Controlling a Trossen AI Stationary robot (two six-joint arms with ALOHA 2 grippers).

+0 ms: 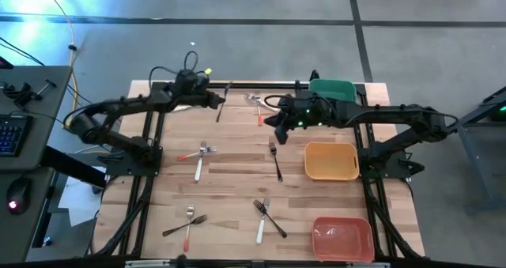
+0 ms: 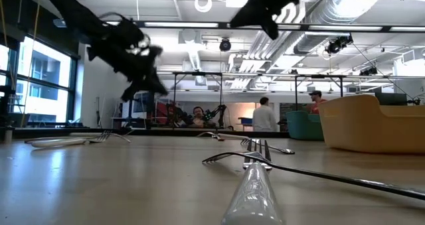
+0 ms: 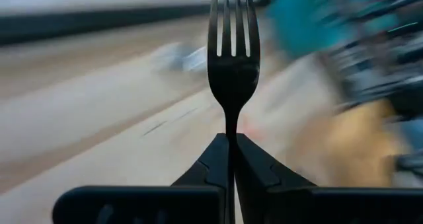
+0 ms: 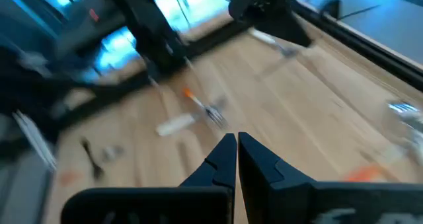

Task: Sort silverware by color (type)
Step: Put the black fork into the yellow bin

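My left gripper (image 1: 215,100) is over the table's far part, shut on a black fork (image 3: 232,59), which shows as a dark stick in the high view (image 1: 224,100). My right gripper (image 4: 236,139) hangs shut and empty above the table's far middle (image 1: 277,128), right of the left one. Other silverware lies flat on the wood: a red-handled fork (image 1: 258,108) at the far edge, a red and white pair (image 1: 198,153), a black fork (image 1: 275,160), a black and red pair (image 1: 186,222), and a white and black pair (image 1: 266,216). My left gripper pinches the black fork between its two fingers, on the thin neck just below the head (image 3: 231,121). The head and tines stick out past the fingertips (image 3: 215,154). The handle runs down between the fingers. The fork is lifted clear of the table.
Three bins stand along the table's right side: green (image 1: 334,88) at the far corner, yellow (image 1: 330,160) in the middle, red (image 1: 341,238) near. Bare wood (image 1: 229,181) lies between the forks. People stand in the room beyond the table (image 2: 264,115).
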